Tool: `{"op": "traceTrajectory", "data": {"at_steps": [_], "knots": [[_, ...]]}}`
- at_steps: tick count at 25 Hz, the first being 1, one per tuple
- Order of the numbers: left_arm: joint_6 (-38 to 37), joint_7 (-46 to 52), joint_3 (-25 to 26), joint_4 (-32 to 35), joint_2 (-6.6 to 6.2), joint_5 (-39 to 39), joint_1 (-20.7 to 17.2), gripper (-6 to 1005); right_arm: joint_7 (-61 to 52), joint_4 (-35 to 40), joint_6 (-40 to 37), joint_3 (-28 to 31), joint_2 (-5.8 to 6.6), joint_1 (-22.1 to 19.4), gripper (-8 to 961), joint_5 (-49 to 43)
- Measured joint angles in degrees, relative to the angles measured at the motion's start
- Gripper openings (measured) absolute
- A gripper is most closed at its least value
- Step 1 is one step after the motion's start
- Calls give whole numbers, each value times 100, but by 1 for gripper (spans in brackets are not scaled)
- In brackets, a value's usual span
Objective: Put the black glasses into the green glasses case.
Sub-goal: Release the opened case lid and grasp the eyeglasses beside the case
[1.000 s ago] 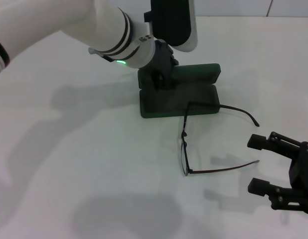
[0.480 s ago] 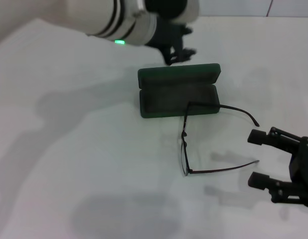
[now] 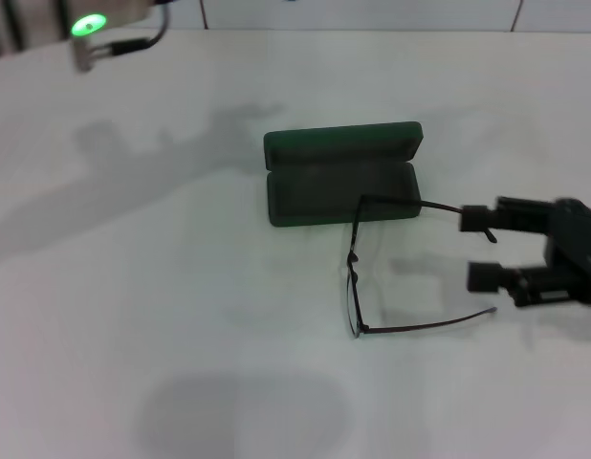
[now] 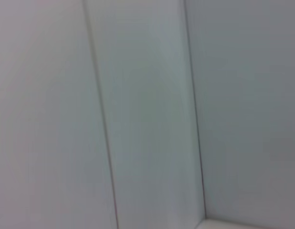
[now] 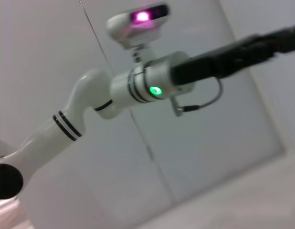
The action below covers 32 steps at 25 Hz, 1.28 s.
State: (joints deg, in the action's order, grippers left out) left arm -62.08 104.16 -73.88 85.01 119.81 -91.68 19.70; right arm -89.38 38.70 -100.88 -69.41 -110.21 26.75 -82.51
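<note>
The green glasses case (image 3: 315, 196) lies open in the middle of the table, its lid tipped back on the far side. The black glasses (image 3: 353, 279) rest unfolded just in front of it, lenses to the left and temples pointing right, the far temple crossing the case's near right corner. My right gripper (image 3: 479, 247) hovers open at the temple tips, its far finger over the far temple's end. My left arm (image 3: 85, 25) is raised at the far left corner; the right wrist view shows it high in the air, its black gripper end (image 5: 233, 52) blurred.
White table (image 3: 181, 316) all around, with tiled wall behind. The left wrist view shows only wall panels.
My left arm has lifted off the case and swung up and away to the far left. The right gripper has moved farther in to the temple tips.
</note>
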Motion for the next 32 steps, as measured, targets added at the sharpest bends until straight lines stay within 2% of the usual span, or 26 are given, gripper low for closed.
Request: {"op": "traceTrajectory", "data": {"at_steps": [4,6,10,13,16,19,24,28,30,32], "knots": [[-627,-882,286,-734,3,1307,-596,401,-1847,1252,319,5,-58,381,870,-905],[-1108,-1337,434,-1231,3,1951,-777,400,-2783,1906,580,-16,-177,583,870,-1743],[-1960,-1957,702,-2210,-3,2659,-860,400,-4312,2610,828,-53,-511,1173,862,-3496],[-2393,-2236,888,-2786,-4,2791,-820,400,-4786,2700,824,-515,-534,1806,857,-4158],[-2661,-2429,1071,-3198,-13,2811,-803,400,-4575,2806,656,-1163,-440,2393,854,-4459],[-2785,-2539,1166,-3480,-25,2811,-781,401,-3690,2899,170,-1331,-416,2727,853,-4590],[-2870,-2665,1217,-3780,-26,2846,-776,401,-2355,3210,-47,-1332,-492,2710,850,-4757],[-2843,-2806,1231,-3849,-26,2843,-776,401,-1311,3743,-118,-1321,-507,2519,842,-4886],[-2812,-2895,1285,-3944,-20,2845,-742,401,-1026,3851,-100,-1377,-516,2562,836,-5118],[-2801,-3095,1389,-4195,-7,2900,-650,401,-801,3844,-94,-1442,-529,2675,761,-5373]]}}
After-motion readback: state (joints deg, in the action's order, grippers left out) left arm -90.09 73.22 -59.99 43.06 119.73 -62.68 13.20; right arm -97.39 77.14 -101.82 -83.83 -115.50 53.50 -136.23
